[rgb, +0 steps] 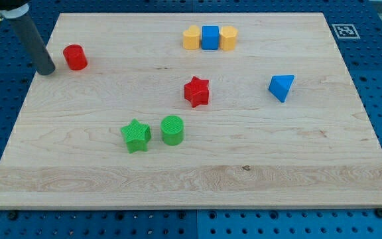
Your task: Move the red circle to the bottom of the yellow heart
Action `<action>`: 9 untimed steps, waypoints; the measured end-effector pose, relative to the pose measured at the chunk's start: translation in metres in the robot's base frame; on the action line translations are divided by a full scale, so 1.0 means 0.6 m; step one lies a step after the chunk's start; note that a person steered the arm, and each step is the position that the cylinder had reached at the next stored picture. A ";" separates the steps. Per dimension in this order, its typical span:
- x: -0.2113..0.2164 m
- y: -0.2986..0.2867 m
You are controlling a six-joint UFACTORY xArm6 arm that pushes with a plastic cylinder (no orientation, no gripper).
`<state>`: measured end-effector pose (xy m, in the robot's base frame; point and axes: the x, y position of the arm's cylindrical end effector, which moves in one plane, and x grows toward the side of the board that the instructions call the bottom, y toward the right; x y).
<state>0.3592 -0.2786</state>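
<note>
Far left of the view: the arm's dark rod comes down from the top-left corner, my tip (46,72) resting at the board's left edge, just left of the red circle (75,57) and a bit lower than it. A small gap shows between tip and circle; not touching as far as can be seen. No pincer on this arm, just the rod, so nothing to open, close or grip.

The red circle, a short cylinder, sits in the upper-left part of the wooden board (197,179), alone, well apart from every other block.

Next right, lower middle: green star (135,135) and green circle (172,129) side by side, star on the left, a narrow gap between them.

Up and right of those, near board centre: red star (197,91), standing alone.

Top centre: a row of three packed tight. Left yellow block (191,38), blue cube (209,36) in the middle, right yellow block (228,38). All three appear to touch. Can't tell from here which yellow one is the heart; shapes are too small to make out. The row is well apart from the red circle, far to its right and slightly higher.

Right side: blue triangle (281,87), by itself, roughly level with the red star.

Top-right corner, off the board: a black and white marker tag (344,30) on the blue perforated table (377,79).
</note>
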 end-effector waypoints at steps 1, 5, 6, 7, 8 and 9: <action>-0.028 0.004; -0.032 0.101; -0.032 0.124; -0.032 0.144; -0.032 0.161; -0.032 0.175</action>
<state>0.3399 -0.1733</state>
